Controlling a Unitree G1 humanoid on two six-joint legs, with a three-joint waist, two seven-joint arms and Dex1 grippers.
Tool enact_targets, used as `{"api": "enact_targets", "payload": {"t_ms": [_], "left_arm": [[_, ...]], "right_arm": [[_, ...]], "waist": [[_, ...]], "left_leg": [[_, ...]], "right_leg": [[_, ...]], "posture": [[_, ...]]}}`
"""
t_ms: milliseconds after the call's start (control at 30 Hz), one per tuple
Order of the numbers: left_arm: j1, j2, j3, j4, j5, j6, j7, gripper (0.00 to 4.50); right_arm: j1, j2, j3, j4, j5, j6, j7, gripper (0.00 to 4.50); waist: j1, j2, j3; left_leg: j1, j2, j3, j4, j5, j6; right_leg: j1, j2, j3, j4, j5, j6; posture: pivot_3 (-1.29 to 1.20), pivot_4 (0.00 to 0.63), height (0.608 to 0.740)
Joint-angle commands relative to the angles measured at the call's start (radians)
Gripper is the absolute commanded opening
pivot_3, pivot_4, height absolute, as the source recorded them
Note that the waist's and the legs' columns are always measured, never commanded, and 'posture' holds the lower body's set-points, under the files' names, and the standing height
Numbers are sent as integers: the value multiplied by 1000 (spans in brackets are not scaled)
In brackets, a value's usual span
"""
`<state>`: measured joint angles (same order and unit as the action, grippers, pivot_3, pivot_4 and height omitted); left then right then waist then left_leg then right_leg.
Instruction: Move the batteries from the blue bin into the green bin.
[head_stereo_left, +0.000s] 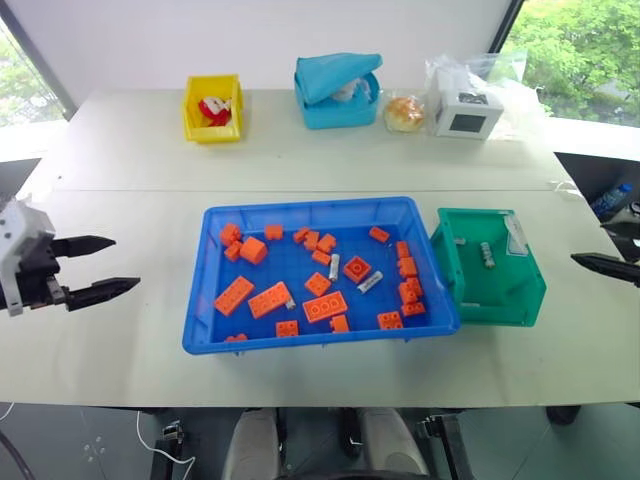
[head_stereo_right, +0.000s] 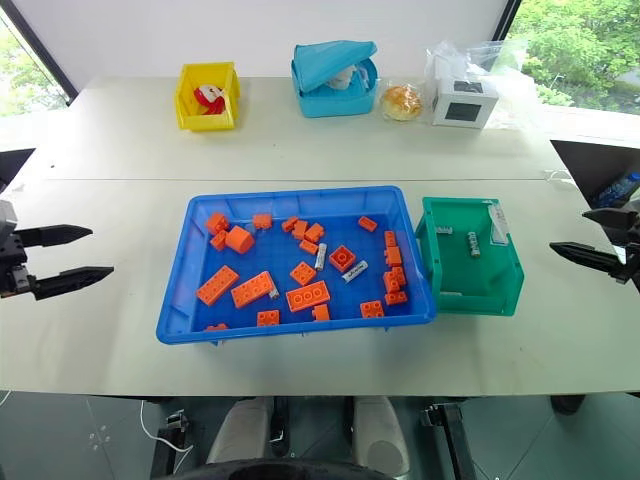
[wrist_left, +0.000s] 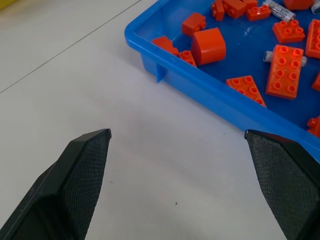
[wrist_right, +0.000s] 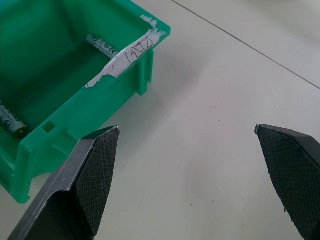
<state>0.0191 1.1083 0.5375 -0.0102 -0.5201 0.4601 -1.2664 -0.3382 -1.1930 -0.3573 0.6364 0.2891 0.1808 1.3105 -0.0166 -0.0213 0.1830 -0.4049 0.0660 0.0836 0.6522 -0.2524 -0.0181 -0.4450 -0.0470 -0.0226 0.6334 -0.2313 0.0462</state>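
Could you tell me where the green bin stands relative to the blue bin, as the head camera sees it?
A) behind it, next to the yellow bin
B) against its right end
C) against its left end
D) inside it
B: the green bin sits right against the right end of the blue bin, with batteries already inside.

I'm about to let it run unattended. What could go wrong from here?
The batteries left in the blue bin lie close among orange bricks, so a grasp may catch a brick too. One battery is half tucked under a brick, easy to miss. The green bin is narrow; a drop could miss.
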Motion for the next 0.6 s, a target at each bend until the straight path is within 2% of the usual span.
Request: {"api": "enact_targets", "payload": {"t_ms": [33, 433, 600], "left_arm": [[7, 12, 50, -35, -20, 14, -4, 4500], [2, 5, 26, -68, -20, 36, 19, 4500], [3, -7, 18, -134, -25, 23, 34, 4500]], "right_arm": [[-37, 0, 0, 23, 1, -26, -7, 4476], [-125, 10, 49, 116, -21, -61, -21, 4476], [-225, 6, 91, 121, -35, -69, -4, 4476]], "waist": [[0, 0, 0], [-1, 0, 0], [-3, 2, 0]], "left_leg": [[0, 0, 0, 0, 0, 0], [0, 0, 1, 0, 0, 0], [0, 0, 1, 0, 0, 0]], "right_leg": [[0, 0, 0, 0, 0, 0], [0, 0, 0, 0, 0, 0], [0, 0, 1, 1, 0, 0]], "posture": [[0, 150, 736], [0, 150, 736], [0, 150, 736]]}}
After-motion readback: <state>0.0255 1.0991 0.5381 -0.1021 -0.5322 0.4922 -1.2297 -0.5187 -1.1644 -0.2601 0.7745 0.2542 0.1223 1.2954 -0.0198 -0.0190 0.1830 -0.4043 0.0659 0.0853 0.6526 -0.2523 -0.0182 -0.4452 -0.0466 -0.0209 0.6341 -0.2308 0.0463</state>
